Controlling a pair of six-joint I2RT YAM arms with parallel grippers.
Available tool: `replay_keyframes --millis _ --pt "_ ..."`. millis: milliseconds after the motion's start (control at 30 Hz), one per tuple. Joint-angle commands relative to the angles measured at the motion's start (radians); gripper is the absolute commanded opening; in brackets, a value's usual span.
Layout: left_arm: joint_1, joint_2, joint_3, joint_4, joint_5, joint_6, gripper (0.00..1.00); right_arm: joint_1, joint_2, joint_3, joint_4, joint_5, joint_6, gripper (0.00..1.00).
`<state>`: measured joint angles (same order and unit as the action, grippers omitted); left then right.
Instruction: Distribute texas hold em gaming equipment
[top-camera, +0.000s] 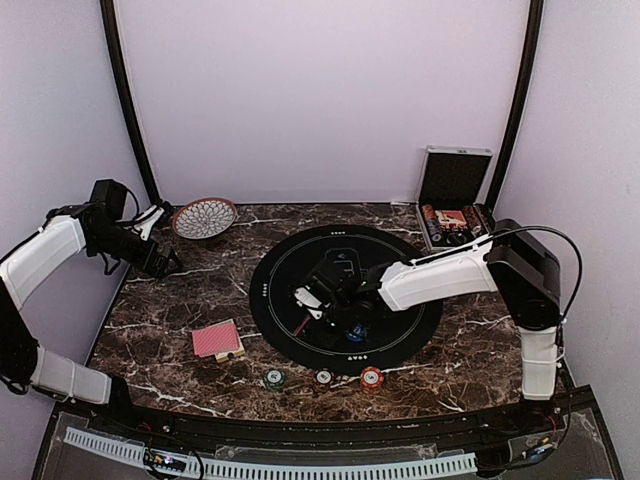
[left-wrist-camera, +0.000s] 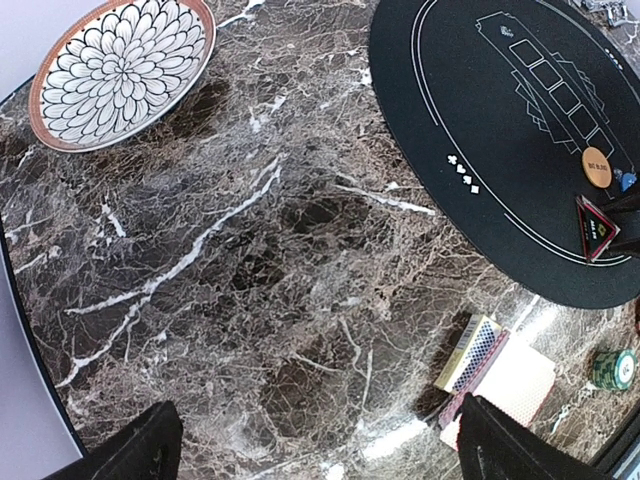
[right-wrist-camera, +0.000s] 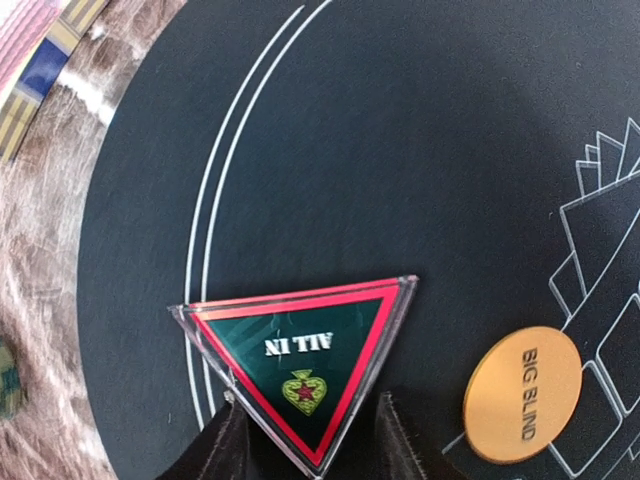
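A clear triangular "ALL IN" marker (right-wrist-camera: 300, 365) with a red border lies on the black round mat (right-wrist-camera: 400, 150). My right gripper (right-wrist-camera: 308, 420) straddles its lower corner: the left finger (right-wrist-camera: 215, 445) is against the edge, while a thin gap shows at the right finger (right-wrist-camera: 405, 445). An orange "BIG BLIND" button (right-wrist-camera: 522, 395) lies just right of it. Red-backed cards (top-camera: 217, 340) sit on the marble left of the mat. Green (top-camera: 273, 378), white (top-camera: 324, 377) and orange (top-camera: 371, 379) chips stand in front. My left gripper (top-camera: 168, 262) hovers open and empty at the far left.
A patterned bowl (top-camera: 204, 217) sits at the back left. An open silver case (top-camera: 455, 180) holding more chips stands at the back right. A blue chip (top-camera: 355, 335) lies on the mat near my right gripper (top-camera: 312, 305). Marble (left-wrist-camera: 280, 300) lies under my left gripper (left-wrist-camera: 320, 440).
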<state>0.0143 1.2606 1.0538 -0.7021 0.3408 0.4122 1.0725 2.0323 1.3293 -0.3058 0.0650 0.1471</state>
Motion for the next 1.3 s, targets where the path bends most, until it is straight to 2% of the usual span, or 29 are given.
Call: replay_keyframes --millis 0,133,633,833,933,1033,1200,1267 --pt "-0.007 -0.031 0.006 -0.026 0.003 0.022 0.99 0.001 0.062 0.069 0.038 0.051 0.023 0.39" --pt "-0.007 -0.033 0.0 -0.03 -0.003 0.029 0.99 -0.017 0.106 0.129 0.048 0.039 0.044 0.32" --pt "-0.053 -0.038 -0.017 -0.048 0.0 0.07 0.99 -0.061 0.346 0.461 0.025 0.009 0.06 0.28" --pt "-0.06 -0.033 -0.016 -0.057 0.003 0.077 0.99 -0.068 0.414 0.575 -0.011 -0.042 0.037 0.29" --pt "-0.063 -0.033 -0.015 -0.058 0.004 0.076 0.99 -0.069 0.425 0.614 -0.028 -0.055 0.028 0.34" --pt "-0.068 -0.031 -0.011 -0.065 0.01 0.076 0.99 -0.08 0.387 0.61 -0.029 -0.037 0.039 0.46" --pt "-0.076 -0.024 -0.003 -0.076 0.011 0.08 0.99 -0.113 0.218 0.439 0.028 0.02 0.068 0.69" --pt "-0.078 -0.022 0.002 -0.082 0.013 0.083 0.99 -0.114 0.138 0.352 0.047 0.05 0.076 0.74"
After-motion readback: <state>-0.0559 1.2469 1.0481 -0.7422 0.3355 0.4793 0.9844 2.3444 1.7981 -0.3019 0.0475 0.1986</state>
